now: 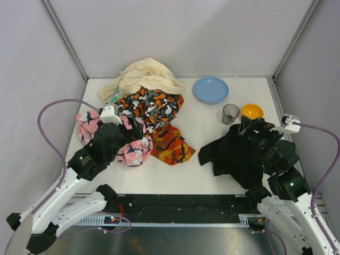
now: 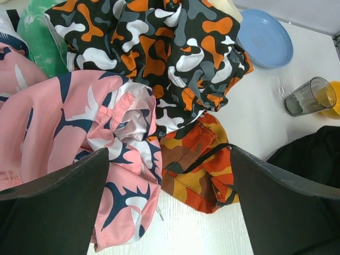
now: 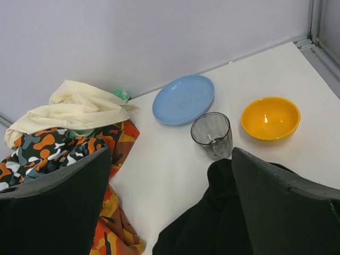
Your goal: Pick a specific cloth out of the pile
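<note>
Tool on the left arm (image 2: 167,159) is seen with its fingers spread wide and nothing between them, poised over the pink cloth (image 2: 58,127) at the near left of the pile (image 1: 143,103), which is heaped left of the blue plate (image 1: 211,89) and nearer than it. An orange patterned piece (image 1: 170,144) marks the pile's near right edge. A strip of bare bench (image 1: 194,133) is left between that piece and the cloth (image 1: 234,154), which is spread near and right of the blue plate. Over its far part the right tool (image 3: 170,159) is held equally wide, gripping nothing. A glass (image 1: 230,113) and a yellow bowl (image 1: 252,111) are set between the blue plate and the cloth, close to its far edge. Were the cloth dragged away carelessly, the glass could be tipped by a trailing fold; were only a thin fold pinched, the fabric could be lost from the fingers
</note>
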